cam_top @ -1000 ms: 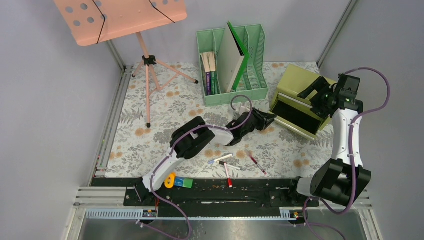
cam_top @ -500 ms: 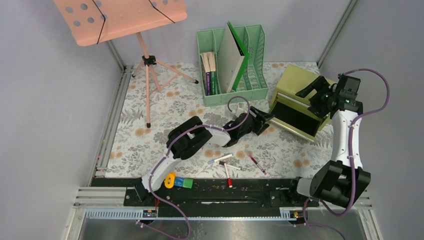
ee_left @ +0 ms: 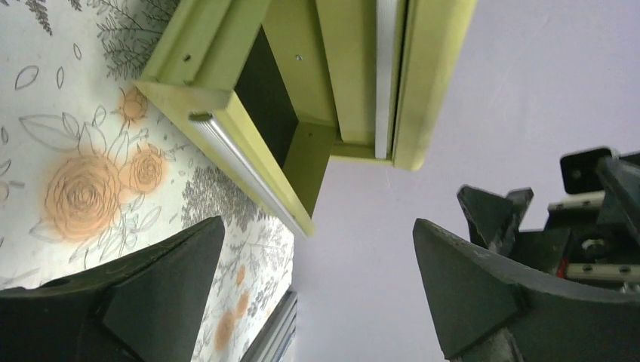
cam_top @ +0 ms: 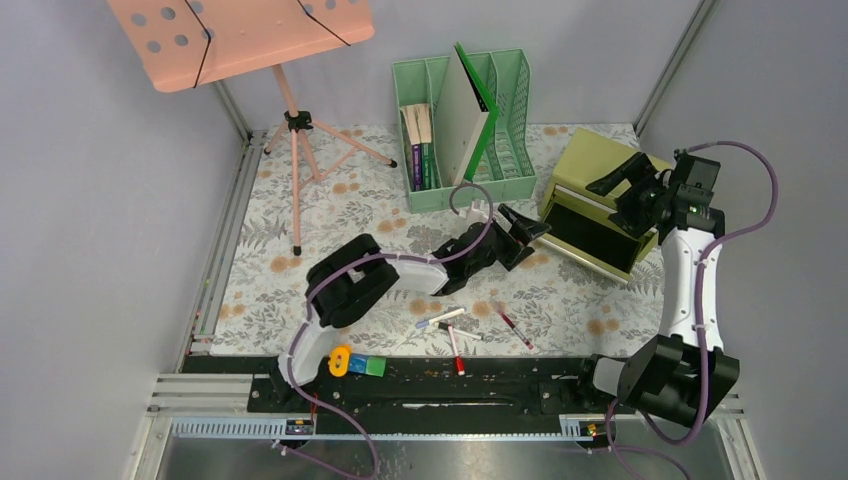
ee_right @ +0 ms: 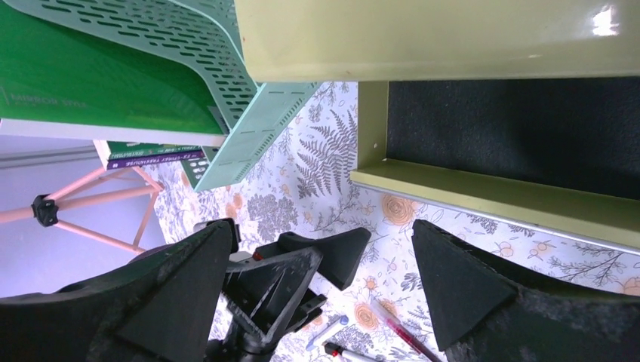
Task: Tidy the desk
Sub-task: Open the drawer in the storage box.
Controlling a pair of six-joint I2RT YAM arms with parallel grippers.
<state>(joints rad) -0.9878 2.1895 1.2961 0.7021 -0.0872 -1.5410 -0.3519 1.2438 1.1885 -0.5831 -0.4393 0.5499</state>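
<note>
The desk [cam_top: 300, 290] is a fern-and-flower cloth top. My left gripper [cam_top: 530, 228] lies low over it, open and empty, its tips just in front of the olive drawer box's pulled-out drawer [cam_top: 592, 240]. In the left wrist view the left gripper [ee_left: 317, 279] frames bare wall, with the drawer's front [ee_left: 249, 158] just above it. My right gripper [cam_top: 620, 185] hovers open over the drawer box [cam_top: 590, 158] with nothing held. In the right wrist view the right gripper [ee_right: 321, 286] looks down past the drawer's dark inside [ee_right: 513, 128]. Several pens [cam_top: 455, 325] lie loose near the front edge.
A mint file holder [cam_top: 465, 130] with books and a green folder stands at the back centre. A pink music stand [cam_top: 295, 130] on a tripod takes the back left. Small coloured blocks [cam_top: 358, 364] sit on the black front rail. Metal rails [cam_top: 225, 240] edge the desk.
My left gripper's jaws have opened wide from nearly shut, and the left arm's elbow has slid left. The right gripper has barely shifted.
</note>
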